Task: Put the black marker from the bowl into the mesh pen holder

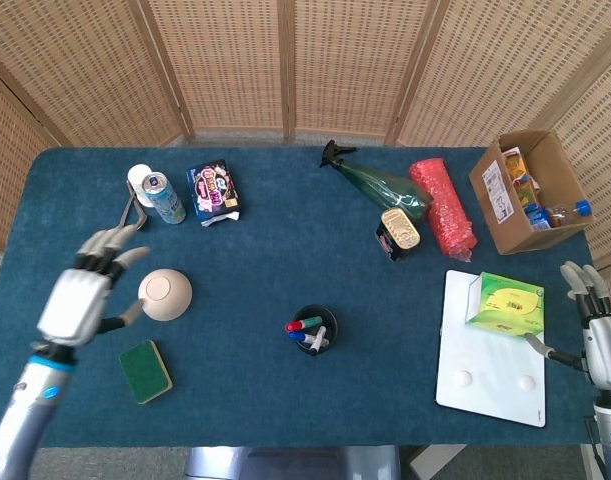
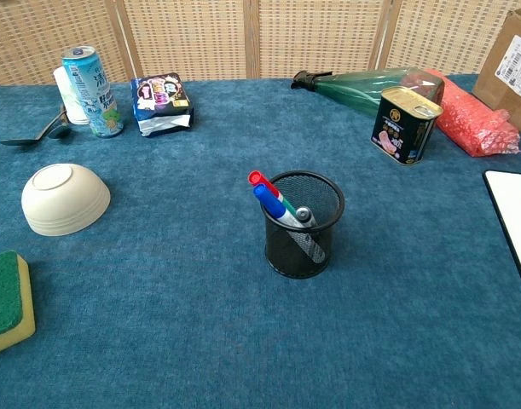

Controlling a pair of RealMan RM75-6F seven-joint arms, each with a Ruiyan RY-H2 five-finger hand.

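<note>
Pen holder [image 2: 303, 223]: mid-bench, markers [image 2: 277, 207] in it.
Bowl [image 2: 64, 198]: upturned, at its 9 o'clock, beside my left hand [image 1: 80, 300].
Sponge [image 1: 146, 371]: at the bowl's 6.
Tin [image 2: 403, 124]: at the holder's 2.

Head view looks steeply down; chest view sits low, near, sharing the mesh pen holder [image 1: 313, 331].

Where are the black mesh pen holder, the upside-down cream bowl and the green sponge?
Black mesh pen holder [image 2: 303, 243]: chest view, on its front mesh wall.
Upside-down cream bowl [image 2: 66, 204]: chest view, on its rounded side.
Green sponge [image 1: 146, 371]: head view, on its green top face.
</note>
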